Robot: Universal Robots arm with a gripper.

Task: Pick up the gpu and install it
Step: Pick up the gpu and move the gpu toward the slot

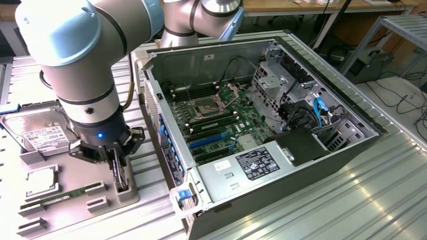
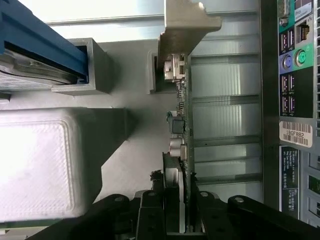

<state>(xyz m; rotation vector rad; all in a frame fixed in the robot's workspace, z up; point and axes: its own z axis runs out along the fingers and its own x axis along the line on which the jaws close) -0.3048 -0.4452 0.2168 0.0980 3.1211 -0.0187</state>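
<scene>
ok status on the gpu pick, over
gripper closing on the gpu, a finger on each side. gpu on edge in the grey holder, not lifted. nothing in the way; open pc case alongside.

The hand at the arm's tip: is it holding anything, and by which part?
Not yet: the hand is closing on the gpu, which stands on edge in a grey tray, at its upper edge, away from the silver bracket.

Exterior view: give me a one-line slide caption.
Gripper at the gpu, which stands on edge in the grey parts tray beside the open computer case.
</scene>
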